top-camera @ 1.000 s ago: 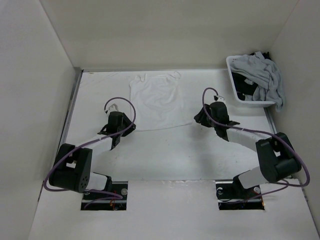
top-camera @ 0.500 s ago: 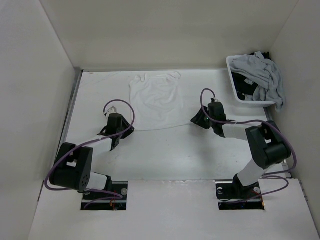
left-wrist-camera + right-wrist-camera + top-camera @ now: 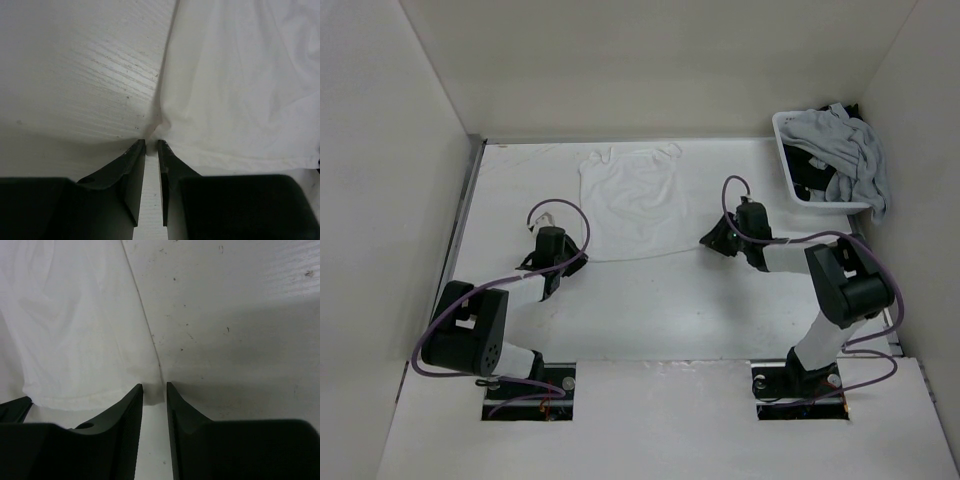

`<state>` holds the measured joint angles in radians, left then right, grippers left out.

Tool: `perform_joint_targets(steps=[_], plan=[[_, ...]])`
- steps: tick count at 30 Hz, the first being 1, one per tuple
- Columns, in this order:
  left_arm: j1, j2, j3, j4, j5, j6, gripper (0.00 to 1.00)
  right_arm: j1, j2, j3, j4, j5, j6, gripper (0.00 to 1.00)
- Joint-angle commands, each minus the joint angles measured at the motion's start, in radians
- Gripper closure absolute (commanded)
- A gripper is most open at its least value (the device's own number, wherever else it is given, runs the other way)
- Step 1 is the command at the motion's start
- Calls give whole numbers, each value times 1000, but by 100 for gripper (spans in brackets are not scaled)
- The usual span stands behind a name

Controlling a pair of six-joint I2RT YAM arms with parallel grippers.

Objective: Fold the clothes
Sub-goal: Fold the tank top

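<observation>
The clothes (image 3: 632,200), a thin white sleeveless top, lie spread flat on the table with the straps at the far side. My left gripper (image 3: 578,256) sits low at the hem's near-left corner. In the left wrist view its jaws (image 3: 151,141) stand a narrow gap apart, and the puckered corner of the clothes (image 3: 240,90) lies right at the tips. My right gripper (image 3: 706,245) is at the near-right corner. Its jaws (image 3: 154,385) are a little wider apart, with the corner of the clothes (image 3: 75,330) lying between the fingertips.
A white plastic basket (image 3: 785,150) stands at the back right, with light grey garments (image 3: 845,150) heaped in it and hanging over its rim. White walls close the table on the left, back and right.
Both grippers' jaws have narrowed round the hem corners. The right gripper has slid slightly left to its corner and its elbow has moved left too. The left gripper has barely shifted.
</observation>
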<state>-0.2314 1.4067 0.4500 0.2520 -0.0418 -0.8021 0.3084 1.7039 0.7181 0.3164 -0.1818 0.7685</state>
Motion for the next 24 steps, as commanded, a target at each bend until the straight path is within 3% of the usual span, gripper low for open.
perform_joint_targets(steps=[1,8,12,18,24], plan=[[-1,6,6,12,5,-8,85,-5,22,43,53,-34,18,71],[1,-24,1,9,5,-9,95,-1,7,27,98,-48,43,94],[-9,-148,-10,-51,16,-16,98,-1,-94,-22,76,-25,32,98],[-50,-458,-14,-287,0,-19,99,88,-372,-196,-55,85,14,98],[-79,-812,-27,-609,-13,-49,99,313,-758,-338,-320,286,104,98]])
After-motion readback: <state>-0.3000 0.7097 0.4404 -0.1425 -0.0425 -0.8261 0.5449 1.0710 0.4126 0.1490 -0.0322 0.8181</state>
